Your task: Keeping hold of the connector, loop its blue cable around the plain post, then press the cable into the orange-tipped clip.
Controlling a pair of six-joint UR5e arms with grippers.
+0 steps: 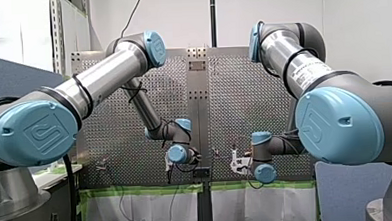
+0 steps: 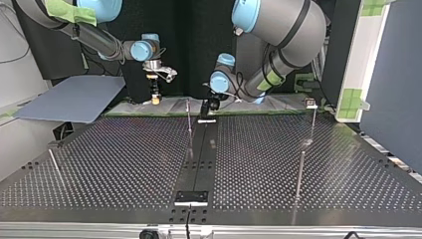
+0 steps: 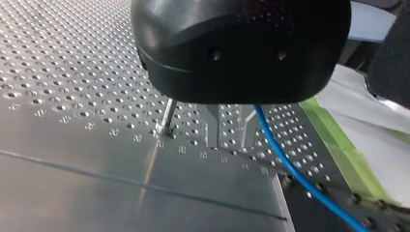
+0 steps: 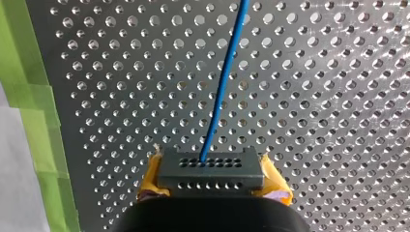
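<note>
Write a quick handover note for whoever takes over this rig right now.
Right hand: shut on the connector; the cable runs out ahead of it.
Left hand: fingers apart, holding nothing; the cable passes on one side of them, and a post stands on the other.
Done: connector held.
Left: loop the cable around the post, then press it into the clip, which I cannot make out in these views.
</note>
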